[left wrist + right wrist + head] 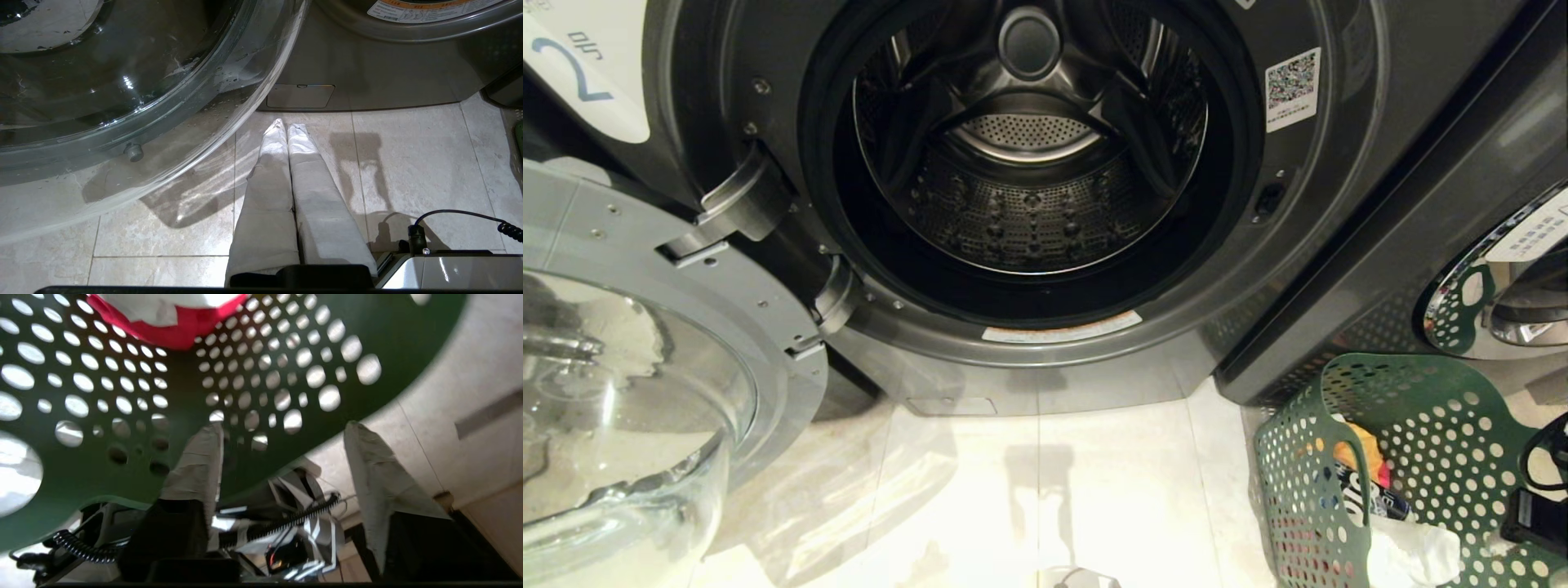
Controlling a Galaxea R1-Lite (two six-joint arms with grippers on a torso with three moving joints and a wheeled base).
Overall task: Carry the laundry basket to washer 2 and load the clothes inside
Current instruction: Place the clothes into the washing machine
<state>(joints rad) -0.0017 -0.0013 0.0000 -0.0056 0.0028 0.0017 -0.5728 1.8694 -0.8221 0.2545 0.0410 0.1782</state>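
Washer 2 (1258, 269) fills the head view, its label (572, 73) at the upper left and its bare steel drum (1029, 204) showing. Its glass door (629, 392) is swung open to the left. The green laundry basket (1437, 425) stands on the floor at the lower right, holding the clothes: a white piece (1421, 551) and a yellow-orange one (1364, 453). My right gripper (284, 425) is open at the basket's perforated wall (245, 355), the rim passing between its fingers, with a red garment (175, 335) beyond. My left gripper (286, 124) is shut and holds nothing, low over the tiles before the washer's base.
A second dark washer (1462, 163) with a chrome-rimmed door (1503, 278) stands right of washer 2, just behind the basket. Pale floor tiles (1045, 490) lie between the open door and the basket. The door's glass bowl (122, 81) hangs close by the left gripper.
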